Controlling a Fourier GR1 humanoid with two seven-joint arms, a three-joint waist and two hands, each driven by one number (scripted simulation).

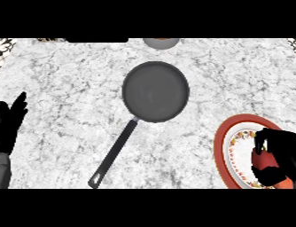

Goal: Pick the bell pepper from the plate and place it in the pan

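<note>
Right hand [289, 153] is low over the plate [221, 142] at the desk's [59, 80] right edge, fingers curled round the bell pepper [263, 162]. The pepper is red and mostly hidden. The pan [156, 91] sits mid-desk, well apart. Left hand [3, 128] rests open at the left edge.

The counter [59, 80] looks like smooth, mottled grey-white stone, the pan [155, 91] like dark matt metal, the plate [224, 133] like glazed ceramic, and the bell pepper [263, 162] is smooth-skinned.
</note>
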